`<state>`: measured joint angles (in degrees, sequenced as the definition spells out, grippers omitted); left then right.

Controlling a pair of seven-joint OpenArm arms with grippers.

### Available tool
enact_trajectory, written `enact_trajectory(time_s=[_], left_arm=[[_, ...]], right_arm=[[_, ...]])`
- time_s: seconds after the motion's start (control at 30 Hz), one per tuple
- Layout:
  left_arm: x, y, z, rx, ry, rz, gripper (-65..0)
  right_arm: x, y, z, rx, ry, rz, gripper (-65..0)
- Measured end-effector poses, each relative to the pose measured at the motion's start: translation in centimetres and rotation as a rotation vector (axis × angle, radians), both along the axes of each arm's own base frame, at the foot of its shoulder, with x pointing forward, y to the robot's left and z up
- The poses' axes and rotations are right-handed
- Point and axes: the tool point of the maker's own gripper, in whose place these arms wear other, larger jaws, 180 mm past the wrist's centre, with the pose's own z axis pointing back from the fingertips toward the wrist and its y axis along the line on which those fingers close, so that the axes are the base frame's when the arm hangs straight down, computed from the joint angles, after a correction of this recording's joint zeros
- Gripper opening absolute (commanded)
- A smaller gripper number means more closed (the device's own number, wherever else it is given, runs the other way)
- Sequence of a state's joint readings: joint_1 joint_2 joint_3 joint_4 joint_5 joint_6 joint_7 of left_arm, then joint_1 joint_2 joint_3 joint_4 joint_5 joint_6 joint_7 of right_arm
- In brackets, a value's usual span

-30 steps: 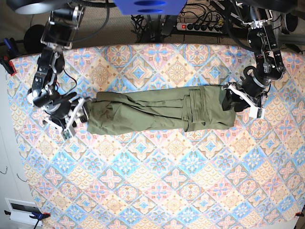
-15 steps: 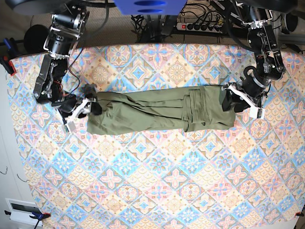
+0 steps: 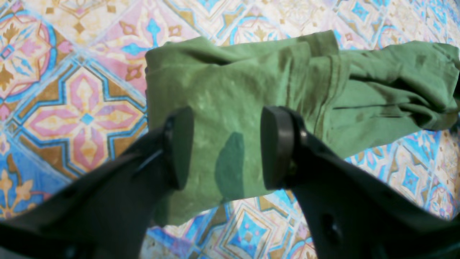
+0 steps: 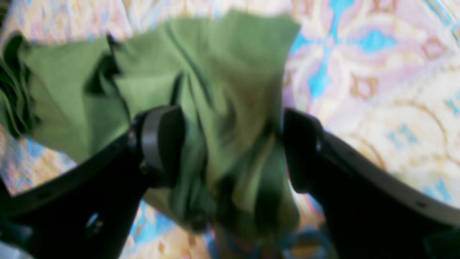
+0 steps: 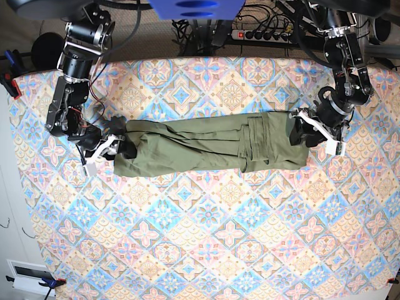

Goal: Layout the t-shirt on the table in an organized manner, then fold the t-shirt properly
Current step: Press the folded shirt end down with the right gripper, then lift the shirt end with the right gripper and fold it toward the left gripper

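The olive-green t-shirt (image 5: 206,144) lies folded into a long, wrinkled band across the middle of the patterned table (image 5: 219,244). My left gripper (image 5: 301,134) hangs over the band's right end. In the left wrist view it (image 3: 226,147) is open, with flat cloth (image 3: 222,97) showing between and beyond its pads. My right gripper (image 5: 120,147) is at the band's left end. Its jaws (image 4: 233,144) stand wide open on either side of bunched, blurred cloth (image 4: 215,82).
A power strip with cables (image 5: 262,34) runs behind the table's far edge. Red clamps (image 5: 11,84) hold the cloth at the left edge. A white box (image 5: 28,275) sits off the near left corner. Bare tabletop (image 5: 219,250) stretches in front of the shirt.
My right gripper has swung in from beside the shirt's left edge onto that end and its jaws have opened wider. The left arm and the shirt have stayed put.
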<state>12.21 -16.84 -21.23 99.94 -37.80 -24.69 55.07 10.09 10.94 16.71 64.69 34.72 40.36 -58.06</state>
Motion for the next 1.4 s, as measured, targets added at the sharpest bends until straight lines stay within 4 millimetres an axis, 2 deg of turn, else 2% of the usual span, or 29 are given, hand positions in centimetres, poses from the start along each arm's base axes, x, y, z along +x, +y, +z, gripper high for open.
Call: enact_trajectory(time_s=[0.13, 0.27, 0.37, 0.47, 0.57, 0.7, 0.8, 0.93, 1.07, 1.13, 1.23, 1.3, 1.33, 1.4], left_arm=[[0.1, 0.0, 0.0, 0.000, -0.002, 0.000, -35.1], [0.1, 0.0, 0.1, 0.000, -0.002, 0.000, -35.1], [0.1, 0.1, 0.1, 0.001, -0.003, 0.003, -35.1], [0.1, 0.2, 0.1, 0.001, -0.004, 0.005, -35.1], [0.1, 0.2, 0.1, 0.001, -0.004, 0.005, -35.1], [0.1, 0.1, 0.1, 0.001, -0.003, 0.004, -35.1], [0.1, 0.0, 0.0, -0.001, -0.002, -0.001, -35.1], [0.1, -0.2, 0.0, -0.005, -0.001, 0.001, -35.1], [0.0, -0.8, -1.4, -0.043, 0.030, 0.016, -35.1], [0.3, -1.6, -2.4, -0.055, 0.059, -0.004, -35.1], [1.2, -2.9, -3.7, -0.096, 0.091, -0.026, -35.1], [1.8, -3.3, -3.7, -0.117, 0.076, -0.005, -35.1], [1.9, -3.4, -3.6, -0.125, 0.063, -0.001, -35.1], [1.9, -3.5, -3.5, -0.129, 0.060, -0.006, -35.1]], right_arm=[[0.1, 0.2, 0.0, 0.001, 0.001, 0.003, -30.3], [-0.6, 1.6, -0.3, -0.054, 0.039, 0.098, -40.9], [-1.0, 2.8, -0.2, -0.087, 0.040, 0.152, -52.0], [-0.9, 2.9, 0.3, -0.094, 0.027, 0.156, -65.0], [-0.2, 1.9, 1.7, -0.110, -0.016, 0.129, -64.1], [0.5, -1.3, 4.0, -0.153, -0.053, 0.057, -64.4], [0.3, -3.1, 4.6, -0.169, -0.050, 0.012, -64.4], [-0.5, -4.6, 4.8, -0.208, -0.024, 0.008, -64.4], [-0.3, -7.0, 6.3, -0.280, -0.049, -0.003, -64.4], [-0.2, -7.6, 7.4, -0.327, -0.072, -0.002, -64.4], [0.4, -6.4, 10.2, -0.332, -0.163, 0.024, -64.5], [0.6, -4.3, 11.8, -0.280, -0.236, 0.068, -64.5], [0.4, -3.0, 12.2, -0.248, -0.258, 0.097, -64.5], [-0.2, -0.6, 11.5, -0.205, -0.249, 0.139, -64.5]])
